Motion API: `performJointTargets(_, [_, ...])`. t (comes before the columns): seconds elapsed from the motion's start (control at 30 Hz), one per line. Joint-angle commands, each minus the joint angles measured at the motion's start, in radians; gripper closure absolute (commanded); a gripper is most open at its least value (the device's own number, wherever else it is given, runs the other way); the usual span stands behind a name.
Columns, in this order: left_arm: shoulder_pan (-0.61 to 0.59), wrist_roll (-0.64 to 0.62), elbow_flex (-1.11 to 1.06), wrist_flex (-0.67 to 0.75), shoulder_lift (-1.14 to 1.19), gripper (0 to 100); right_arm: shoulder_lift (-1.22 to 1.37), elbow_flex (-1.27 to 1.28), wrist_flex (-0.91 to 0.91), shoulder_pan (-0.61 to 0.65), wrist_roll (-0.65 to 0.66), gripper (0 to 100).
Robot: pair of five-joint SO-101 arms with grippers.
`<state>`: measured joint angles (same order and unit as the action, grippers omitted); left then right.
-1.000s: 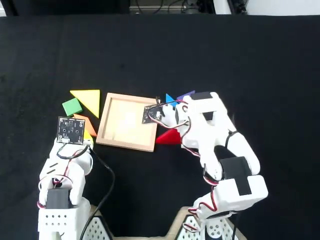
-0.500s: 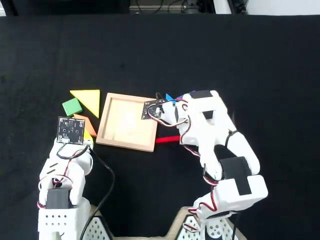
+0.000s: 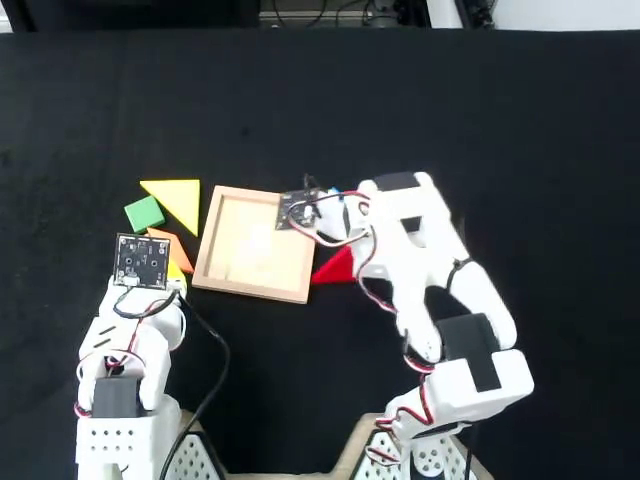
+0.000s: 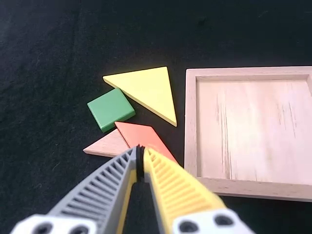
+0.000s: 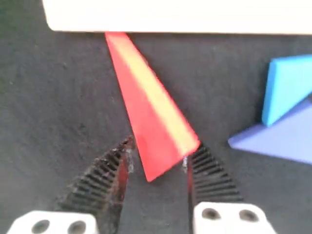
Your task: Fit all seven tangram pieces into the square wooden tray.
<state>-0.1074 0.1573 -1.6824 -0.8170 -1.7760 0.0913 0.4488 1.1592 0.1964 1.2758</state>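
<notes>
The square wooden tray [image 3: 211,244] lies empty left of centre. My right gripper [image 5: 157,155] is part open around the red triangle [image 5: 151,129], which tilts with its far tip against the tray's outer wall [image 5: 170,14]. From above, the red triangle [image 3: 335,268] pokes out under the right arm by the tray's near right corner. The blue triangle [image 5: 287,90] and the purple piece [image 5: 282,139] lie close beside it. My left gripper [image 4: 140,148] is shut and empty, over the orange parallelogram [image 4: 146,139]. Yellow triangle [image 4: 146,90], green square [image 4: 111,108] and a pale triangle [image 4: 107,145] lie left of the tray [image 4: 191,122].
Black cloth covers the table, with wide bare areas at the back and far right. The left arm [image 3: 141,262] stands just near of the pieces left of the tray. The right arm [image 3: 410,240] overhangs the tray's right edge.
The right arm has shifted a little toward the far side, still over the tray's right edge. The red triangle turned edge-on half a second ago and shows its face again now. The left arm stayed still.
</notes>
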Motion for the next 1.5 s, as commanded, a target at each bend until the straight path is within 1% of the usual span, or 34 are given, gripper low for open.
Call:
performJointTargets(0.0, [0.007, 0.006, -0.018, 0.018, -0.008, 97, -0.007, -0.045, -0.008, 0.074, -0.014, 84.2])
performJointTargets(0.17, [0.007, 0.006, -0.018, 0.018, -0.008, 97, -0.007, -0.05, -0.011, 0.106, -0.014, 85.4])
performJointTargets(0.2, [0.007, 0.006, -0.018, 0.018, -0.008, 97, -0.007, -0.05, -0.011, 0.107, -0.012, 87.7])
performJointTargets(0.3, [0.007, 0.006, -0.018, 0.018, -0.008, 97, -0.007, -0.058, -0.012, 0.103, -0.008, 99.3])
performJointTargets(0.37, [0.007, 0.006, -0.018, 0.018, -0.008, 97, -0.007, -0.068, -0.008, 0.087, -0.012, 97.4])
performJointTargets(0.53, [0.01, 0.006, -0.018, 0.018, -0.008, 97, -0.015, -0.117, 0.006, 0.031, -0.012, 98.8])
performJointTargets(0.63, [0.013, 0.006, -0.018, 0.018, -0.008, 97, -0.015, -0.231, 0.121, 0.037, -0.012, 98.8])
performJointTargets(0.73, [0.013, 0.006, -0.018, 0.018, -0.008, 97, -0.008, -0.401, 0.282, 0.1, -0.04, 98.8])
performJointTargets(0.8, [0.007, 0.003, -0.018, 0.018, -0.008, 97, 0.004, -0.49, 0.341, 0.16, -0.083, 98.8])
performJointTargets(0.87, [0.001, -0.002, -0.016, 0.018, -0.008, 97, 0.042, -0.536, 0.347, 0.213, -0.129, 98.8])
performJointTargets(0.93, [-0.054, -0.012, -0.008, 0.018, -0.008, 97, 0.11, -0.576, 0.339, 0.255, -0.181, 98.8])
performJointTargets(1.03, [-0.165, -0.114, 0.01, 0.02, -0.009, 97, 0.246, -0.648, 0.308, 0.282, -0.259, 98.8])
performJointTargets(1.1, [-0.196, -0.143, 0.015, 0.02, -0.009, 97, 0.332, -0.716, 0.305, 0.302, -0.305, 98.8])
performJointTargets(1.2, [-0.197, -0.143, 0.015, 0.02, -0.009, 97, 0.427, -0.817, 0.311, 0.344, -0.358, 98.8])
performJointTargets(1.4, [-0.197, -0.143, 0.015, 0.021, -0.009, 97, 0.499, -0.931, 0.31, 0.391, -0.371, 98.8])
performJointTargets(1.47, [-0.197, -0.143, 0.015, 0.021, -0.009, 97, 0.515, -0.946, 0.31, 0.407, -0.394, 98.8])
